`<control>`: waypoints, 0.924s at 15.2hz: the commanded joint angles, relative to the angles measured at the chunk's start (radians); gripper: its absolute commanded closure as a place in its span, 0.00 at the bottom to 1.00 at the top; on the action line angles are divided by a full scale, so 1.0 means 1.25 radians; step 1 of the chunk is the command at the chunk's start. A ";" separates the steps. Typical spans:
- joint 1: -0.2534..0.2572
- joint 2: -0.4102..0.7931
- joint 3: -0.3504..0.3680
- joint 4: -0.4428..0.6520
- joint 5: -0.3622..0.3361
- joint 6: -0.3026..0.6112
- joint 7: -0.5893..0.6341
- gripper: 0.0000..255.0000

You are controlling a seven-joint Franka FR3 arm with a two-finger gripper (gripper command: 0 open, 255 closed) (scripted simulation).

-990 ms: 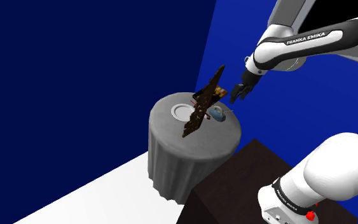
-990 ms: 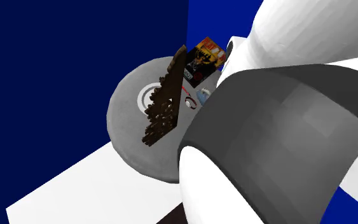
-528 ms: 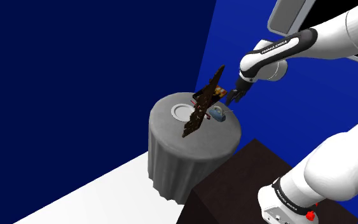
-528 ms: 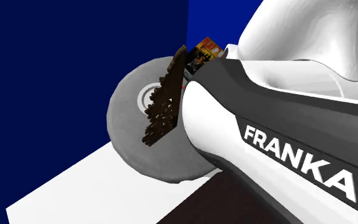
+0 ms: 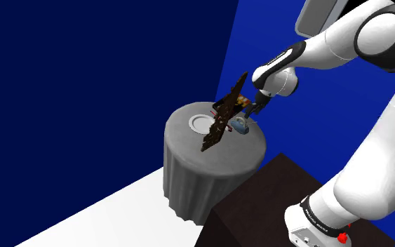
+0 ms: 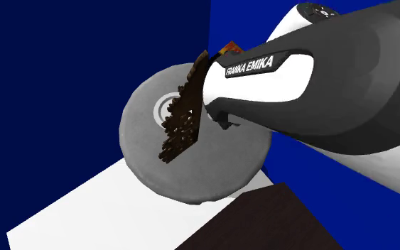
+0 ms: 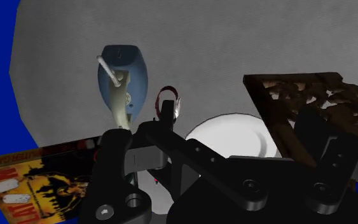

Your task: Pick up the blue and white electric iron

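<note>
One step is in hand, the approach: in the shoulder view the hand (image 5: 254,109) hovers just above the iron (image 5: 240,126), which lies close to the rim of the round grey counter (image 5: 189,168), beside a leaning dark panel (image 5: 220,123) and a white plate (image 5: 201,123). Second exterior view: the arm (image 6: 262,67) covers that rim; blue walls (image 6: 49,71), white floor (image 6: 84,206). Wrist view: fingers (image 7: 114,172) wide apart and empty, the iron ahead; next, I judge, lower, straddle its pale handle, then close

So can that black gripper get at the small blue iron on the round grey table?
Probably yes: the open gripper hangs close over the blue and cream iron, nothing lies between them, and the dark brown carved panel stands off to one side.
</note>
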 commanded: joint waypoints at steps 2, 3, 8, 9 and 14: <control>-0.045 0.100 0.026 0.071 0.076 0.023 -0.078 0.00; -0.060 0.132 0.035 0.097 0.095 0.028 -0.098 0.00; -0.135 0.283 0.082 0.237 0.160 0.043 -0.166 0.00; -0.149 0.313 0.089 0.268 0.168 0.044 -0.175 0.00; -0.200 0.438 0.117 0.401 0.190 0.046 -0.202 0.00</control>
